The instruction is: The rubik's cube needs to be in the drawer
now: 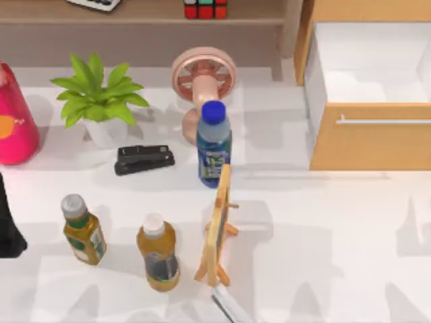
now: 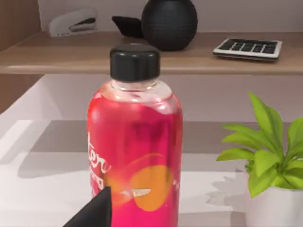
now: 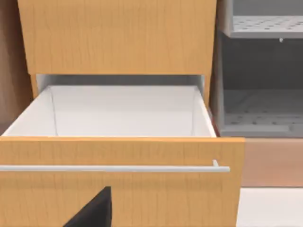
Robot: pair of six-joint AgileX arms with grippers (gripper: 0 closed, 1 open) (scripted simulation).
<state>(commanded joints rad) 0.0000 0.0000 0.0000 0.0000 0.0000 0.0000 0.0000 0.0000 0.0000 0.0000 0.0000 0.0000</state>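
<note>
Red-and-teal stickered rubik's cube (image 1: 205, 8) sits on the shelf (image 1: 141, 20); right wrist view shows the drawer (image 3: 118, 189) pulled open, white inside. Can't tell either claw's state.

Rubik's cube (image 1: 205, 9) sat upright on the brown shelf at 12 o'clock, red and teal stickers facing front. Drawer (image 1: 369, 145) at 2 o'clock stood pulled open, white inside empty, silver bar handle on its light wood front.

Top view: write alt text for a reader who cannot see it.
A rubik's cube sits on the brown shelf at the back, while the drawer stands open at the right. Bottles, a potted plant, a pink fan and a black stapler crowd the white table.
</note>
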